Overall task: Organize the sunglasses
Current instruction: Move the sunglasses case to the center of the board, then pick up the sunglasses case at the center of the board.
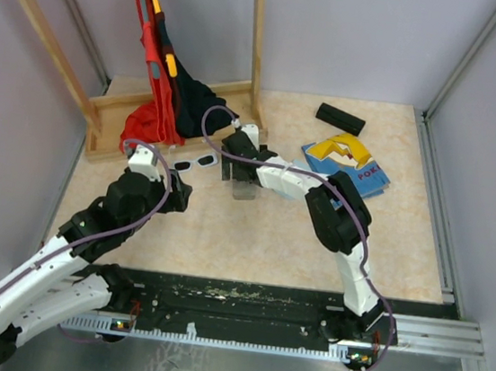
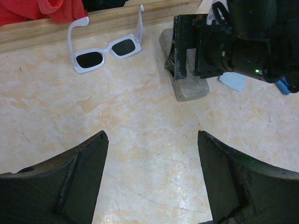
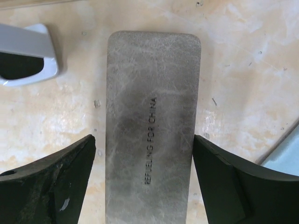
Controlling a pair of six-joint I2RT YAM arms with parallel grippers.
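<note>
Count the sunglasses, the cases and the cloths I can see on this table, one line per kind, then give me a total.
Sunglasses: 1, the white sunglasses
Cases: 2, the grey case and the black case
Cloths: 1, a light-blue cloth, mostly hidden behind the right arm
Total: 4

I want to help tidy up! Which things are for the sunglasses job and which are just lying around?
For the job: white sunglasses; probably the grey case, straddled by the open right gripper.
Just lying about: black case; colourful booklet; red and black clothes on the wooden rack; light-blue cloth.
</note>
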